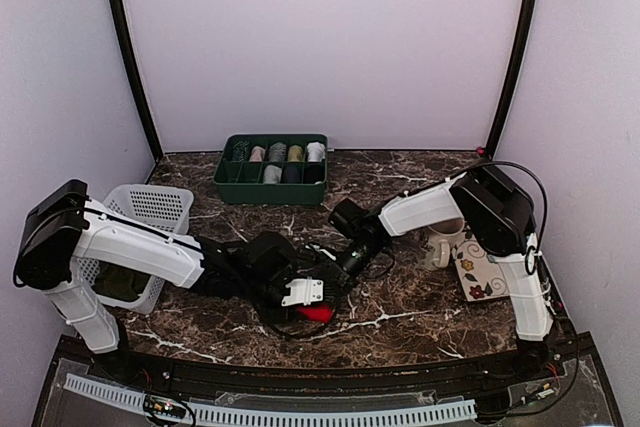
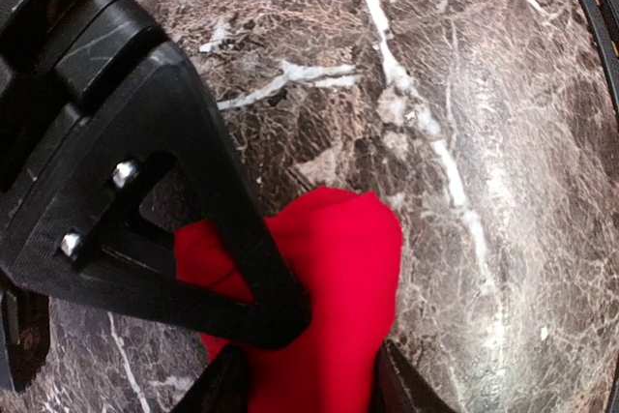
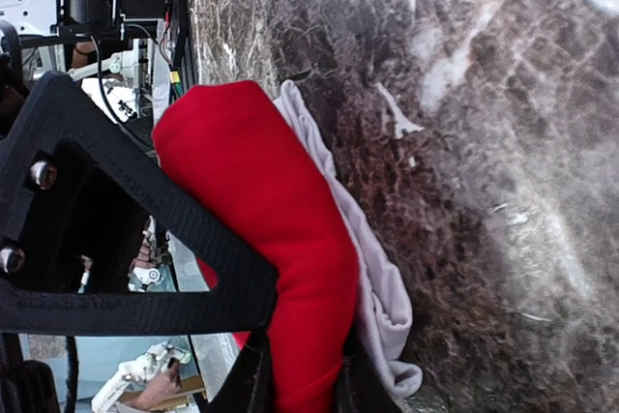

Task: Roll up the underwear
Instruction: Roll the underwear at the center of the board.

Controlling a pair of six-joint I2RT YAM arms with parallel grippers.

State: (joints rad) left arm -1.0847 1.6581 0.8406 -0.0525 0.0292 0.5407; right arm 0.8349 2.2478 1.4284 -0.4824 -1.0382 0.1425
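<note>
1. The underwear point(image 1: 318, 313) is lying bunched on the table point(image 1: 420, 317), well to the near side of the green tray point(image 1: 272, 169), approx. in line w/ its right half. In the top view it is mostly hidden under both grippers.
2. The left gripper point(image 2: 290, 350) is coming at it from the tray's near-left. Its jaws are about half open and are closing on red fabric between them.
3. The right gripper point(image 3: 295, 355) is coming in from the tray's near-right. Its jaws are nearly closed and are clamping the red bundle, w/ the white trim point(image 3: 382, 297) showing beside it.
4. Key relation: neither arm is nearer, as both are touching the cloth from opposite sides. In the wrist views the bundle is running straight out from each set of fingers. Its long axis prob. lies approx. along the line between the grippers, though the top view can't confirm this.
5. Pose: both arms are stretching low and inward, w/ their wrists meeting near-side of the tray and angling down at the table.
</note>
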